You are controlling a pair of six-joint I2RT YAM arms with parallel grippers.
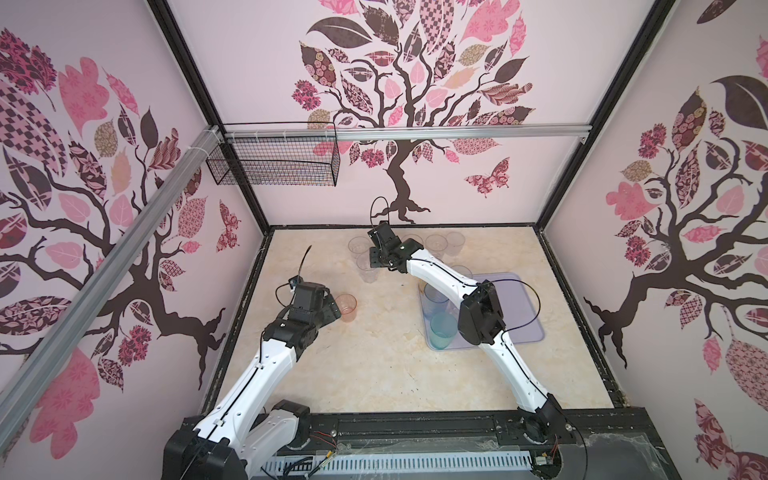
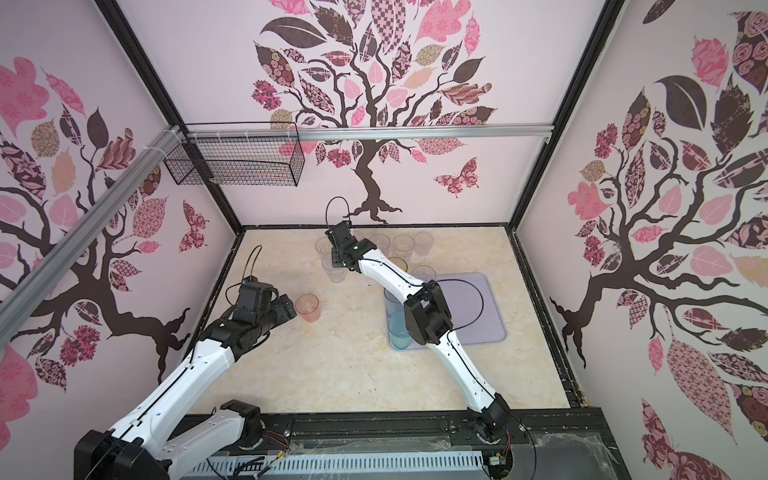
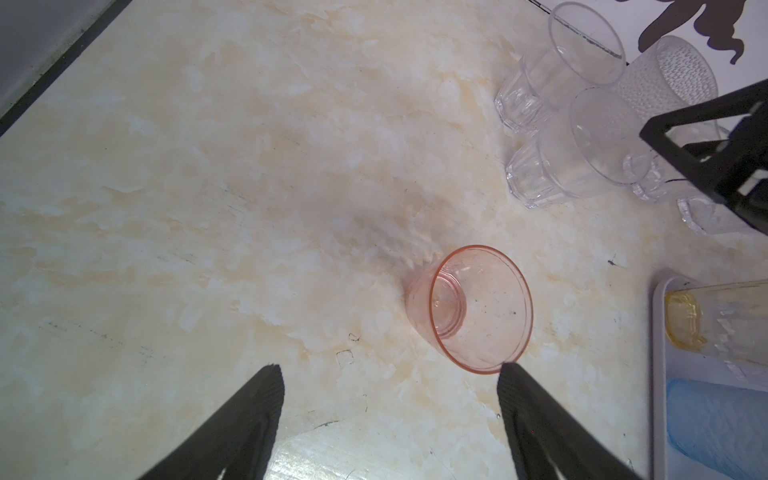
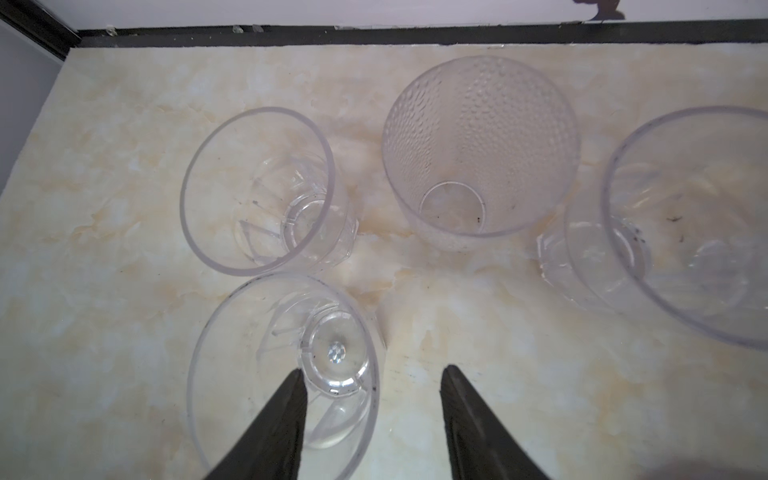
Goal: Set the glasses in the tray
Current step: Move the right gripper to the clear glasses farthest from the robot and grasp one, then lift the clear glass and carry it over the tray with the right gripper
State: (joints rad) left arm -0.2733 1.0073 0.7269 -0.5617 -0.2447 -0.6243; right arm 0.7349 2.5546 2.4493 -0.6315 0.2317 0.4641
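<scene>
**A:** Starting at the left, what is there?

**B:** The left jaws stand wide and hold nothing, low over the counter [image 1: 374,374]. Just beyond their tips is the pink glass [image 3: 478,309], upright and alone. One tip is close by its rim, but I can't tell whether it touches.

**A:** Not yet lifted, then?

**B:** No. It sits on the counter, well apart from the tray [image 1: 534,332].

**A:** And the middle?

**B:** Along the back wall there is a cluster of clear glasses [image 2: 403,245], half a dozen or so, all upright on the counter. The right arm reaches across to the cluster's left end. The right jaws are partly apart and straddle the near wall of one clear glass [image 4: 332,353], with one tip over its mouth and the other outside. Neither tip presses the wall, so I'd say nothing is gripped.

**A:** And the right?

**B:** The tray lies there. The tall blue glass [image 1: 435,300], the teal glass [image 1: 442,337] and the amber glass [image 3: 698,320] stand along its left edge. Another clear glass [image 2: 424,274] stands at the tray's far corner, and I can't tell whether it is in or out.

**A:** How far along, then?

**B:** Early, I judge. Three are surely in. The pink one and the back cluster remain, and most of the tray is bare.
</scene>
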